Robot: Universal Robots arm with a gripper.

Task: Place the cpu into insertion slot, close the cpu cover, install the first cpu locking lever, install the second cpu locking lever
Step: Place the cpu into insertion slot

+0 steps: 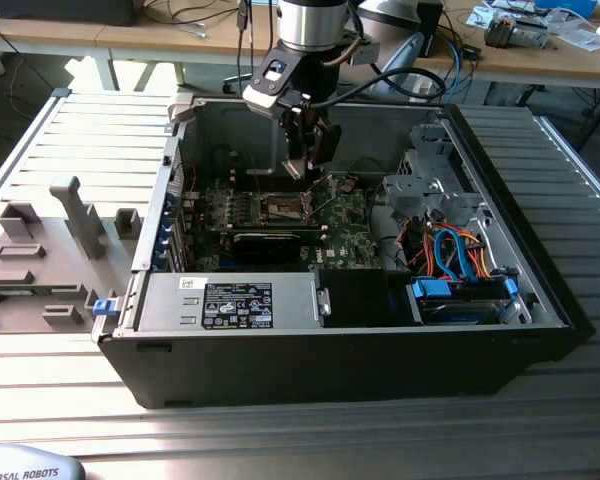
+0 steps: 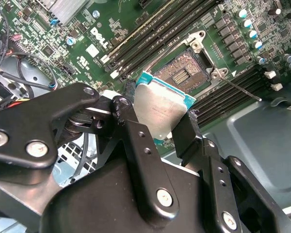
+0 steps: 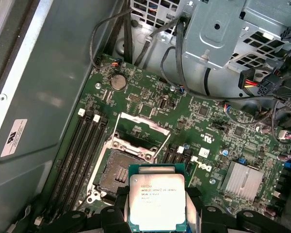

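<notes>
My gripper [image 1: 311, 168] hangs inside the open computer case, above the green circuit board. It is shut on the cpu [image 3: 157, 198], a flat square chip with a dull silver top, held by two opposite edges between black fingers [image 2: 128, 114]. The cpu [image 2: 161, 109] hovers tilted, beside and above the insertion slot [image 3: 117, 173], not touching it. The slot's dark centre [image 2: 183, 74] lies bare inside its silvery border. The cpu cover [image 3: 144, 122] stands flipped up beside the slot. A thin wire locking lever [image 2: 242, 90] sticks out free beside the slot.
Long black card slots [image 3: 82, 155] run along both sides of the socket. A grey finned heatsink [image 3: 241, 178], a metal drive cage [image 1: 435, 180] with bundled cables [image 1: 450, 250] and the power supply [image 1: 230, 300] crowd the case. Grey fixtures [image 1: 40, 250] stand on the table at the exterior view's left.
</notes>
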